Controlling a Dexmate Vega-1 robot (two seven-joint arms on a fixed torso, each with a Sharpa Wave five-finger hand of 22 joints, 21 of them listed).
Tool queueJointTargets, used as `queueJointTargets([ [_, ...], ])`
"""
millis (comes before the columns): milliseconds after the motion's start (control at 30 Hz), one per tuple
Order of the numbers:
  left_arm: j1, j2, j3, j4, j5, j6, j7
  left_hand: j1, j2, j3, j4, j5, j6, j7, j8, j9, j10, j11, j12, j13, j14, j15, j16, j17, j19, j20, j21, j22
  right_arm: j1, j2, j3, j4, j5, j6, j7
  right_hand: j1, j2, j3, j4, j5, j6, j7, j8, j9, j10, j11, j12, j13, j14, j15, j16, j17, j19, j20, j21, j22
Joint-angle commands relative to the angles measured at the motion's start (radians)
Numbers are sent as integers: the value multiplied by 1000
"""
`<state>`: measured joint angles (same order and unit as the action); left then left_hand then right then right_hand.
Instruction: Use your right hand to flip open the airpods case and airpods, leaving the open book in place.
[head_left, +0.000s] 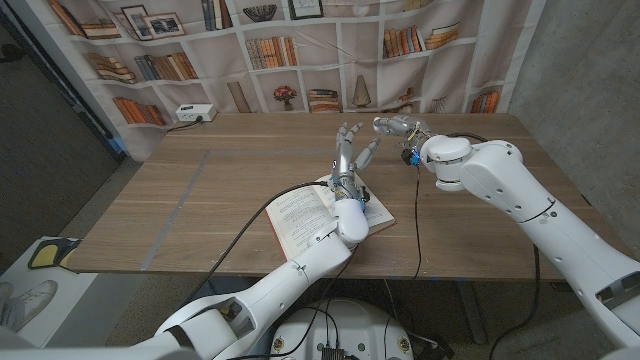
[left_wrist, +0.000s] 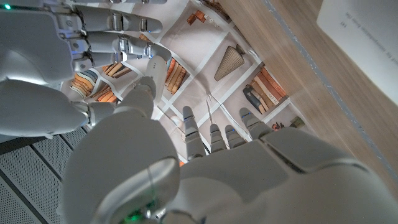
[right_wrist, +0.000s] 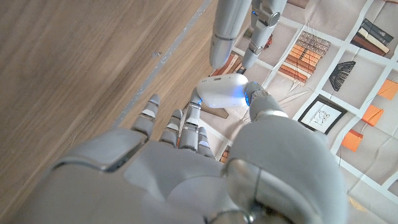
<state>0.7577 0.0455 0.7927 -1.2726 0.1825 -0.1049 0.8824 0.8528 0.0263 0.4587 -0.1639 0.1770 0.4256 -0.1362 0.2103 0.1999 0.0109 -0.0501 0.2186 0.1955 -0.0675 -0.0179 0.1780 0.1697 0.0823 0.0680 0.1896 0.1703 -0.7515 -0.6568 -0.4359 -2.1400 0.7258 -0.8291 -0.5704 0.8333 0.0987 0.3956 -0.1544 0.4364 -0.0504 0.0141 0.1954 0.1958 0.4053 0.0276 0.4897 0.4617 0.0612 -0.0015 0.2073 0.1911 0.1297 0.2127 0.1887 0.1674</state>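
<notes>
A: Where's the case?

B: I see the small white rounded airpods case (right_wrist: 222, 91) pinched in my right hand (head_left: 398, 127), between thumb and a fingertip, lifted off the long wooden table (head_left: 200, 190). From the right wrist camera its lid looks closed, though I can't be sure.

A: And the left?

B: My left hand (head_left: 347, 160) points forward, about level, above the open paperback book with printed pages (head_left: 300, 215), fingers spread, grasping nothing. Its fingertips come close to the right hand's; whether they touch the case I cannot tell.

A: The book?

B: It lies open near the table's front edge, partly under my left forearm. Behind the table hangs a printed bookshelf backdrop (head_left: 280, 50).
</notes>
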Motion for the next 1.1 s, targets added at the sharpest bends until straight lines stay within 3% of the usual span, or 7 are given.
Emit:
queueJointTargets([
  [33, -19, -13, 9, 40, -5, -16, 2, 18, 1, 0, -1, 0, 14, 1, 6, 0, 2, 5, 5, 2, 1, 2, 7, 4, 9, 2, 2, 1, 4, 2, -6, 14, -1, 3, 12, 5, 9, -6, -2, 4, -11, 2, 0, 1, 52, -48, 4, 2, 4, -3, -3, 2, 2, 3, -2, 4],
  [1100, -26, -26, 15, 73, -8, -62, 23, 34, 7, -14, 4, -1, 66, 13, 13, -4, 27, -8, 12, 2, 23, -4, 12, 5, 22, 0, 5, 2, -10, -1, -20, -17, -6, -16, 10, 8, 11, -14, -1, 8, -9, -1, 3, 1, 48, -51, 6, 1, 3, -8, -2, 3, 2, 3, -1, 4],
])
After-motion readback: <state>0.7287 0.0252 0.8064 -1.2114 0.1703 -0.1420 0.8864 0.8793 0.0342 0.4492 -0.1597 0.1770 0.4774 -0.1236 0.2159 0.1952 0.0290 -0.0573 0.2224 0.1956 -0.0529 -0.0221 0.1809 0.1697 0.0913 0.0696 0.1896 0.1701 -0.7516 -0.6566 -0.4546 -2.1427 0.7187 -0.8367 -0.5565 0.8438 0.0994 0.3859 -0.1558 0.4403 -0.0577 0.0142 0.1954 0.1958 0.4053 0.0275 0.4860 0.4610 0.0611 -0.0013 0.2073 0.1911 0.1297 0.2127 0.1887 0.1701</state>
